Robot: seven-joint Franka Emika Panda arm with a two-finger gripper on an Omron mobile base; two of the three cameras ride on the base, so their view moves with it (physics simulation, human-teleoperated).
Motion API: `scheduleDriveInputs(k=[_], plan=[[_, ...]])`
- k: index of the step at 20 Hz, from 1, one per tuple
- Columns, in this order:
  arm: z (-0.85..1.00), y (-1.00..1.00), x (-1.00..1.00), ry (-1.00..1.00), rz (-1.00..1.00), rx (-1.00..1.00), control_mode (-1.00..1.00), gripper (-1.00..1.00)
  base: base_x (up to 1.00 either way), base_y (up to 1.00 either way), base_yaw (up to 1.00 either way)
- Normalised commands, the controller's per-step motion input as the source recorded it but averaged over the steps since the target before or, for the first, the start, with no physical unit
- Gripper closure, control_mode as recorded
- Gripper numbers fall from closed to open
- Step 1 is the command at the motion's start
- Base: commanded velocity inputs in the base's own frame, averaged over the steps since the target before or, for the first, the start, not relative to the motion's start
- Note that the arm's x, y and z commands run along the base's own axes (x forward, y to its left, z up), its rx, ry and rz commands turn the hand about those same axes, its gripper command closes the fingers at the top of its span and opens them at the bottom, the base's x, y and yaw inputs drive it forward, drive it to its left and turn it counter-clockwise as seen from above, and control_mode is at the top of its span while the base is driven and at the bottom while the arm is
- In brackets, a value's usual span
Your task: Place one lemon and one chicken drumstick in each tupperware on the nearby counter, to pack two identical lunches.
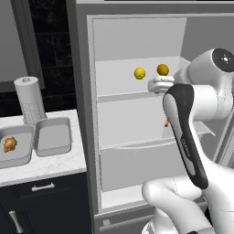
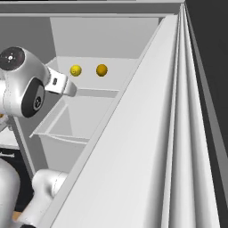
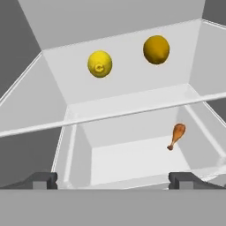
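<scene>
**Two lemons on the upper fridge shelf, end effector spread before them**

Two dark fingertips (image 3: 44,178) of the end effector (image 3: 113,180) stand wide apart at the bottom of the hand view, with nothing between them. In the left base view the end effector (image 1: 157,84) sits at the front edge of the fridge's upper shelf (image 1: 119,87), with the white arm (image 1: 187,137) rising behind it and covering the right part of the shelf below.

Just past the fingertips the hand view looks down into the lower shelf (image 3: 141,159), where one chicken drumstick (image 3: 176,136) lies toward the right side wall, bone end pointing down-left, with bare floor around it. The same drumstick (image 1: 167,121) peeks out as a sliver at the arm's edge in the left base view.

Farther in, on the upper shelf, the brighter lemon (image 3: 99,64) rests left of a darker yellow-orange lemon (image 3: 156,49), apart from each other and around the middle of the shelf. Open shelf lies in front of both.

The fridge door (image 2: 147,147) crosses the right base view, walling in the right side.

Left of the fridge, in the left base view, the worktop (image 1: 45,167) carries two tupperware side by side and touching: the near-fridge tupperware (image 1: 54,135) holds nothing, the left tupperware (image 1: 18,155) holds a second drumstick (image 1: 10,144). A paper towel roll (image 1: 28,99) stands behind them at the back edge.
</scene>
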Motion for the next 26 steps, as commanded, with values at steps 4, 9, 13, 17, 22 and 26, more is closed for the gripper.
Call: scheduleDriveInputs(k=[4, 9, 13, 17, 22, 26], plan=[[0.03, 0.04, 0.55, 0.00, 0.00, 0.00, -1.00, -1.00, 0.00, 0.00, 0.00], [0.01, 0.08, 0.60, 0.00, 0.00, 0.00, -1.00, -1.00, 0.00, 0.00, 0.00], [0.00, 0.02, 0.79, 0.06, 0.00, 0.00, -1.00, -1.00, 0.00, 0.00, 0.00], [0.00, 0.00, 0.83, 0.03, 0.00, 0.00, -1.00, -1.00, 0.00, 0.00, 0.00], [-0.04, 0.16, 0.79, 0.02, 0.00, 0.00, -1.00, -1.00, 0.00, 0.00, 0.00], [-0.06, 0.23, 0.75, 0.05, 0.00, 0.00, -1.00, -1.00, 0.00, 0.00, 0.00]])
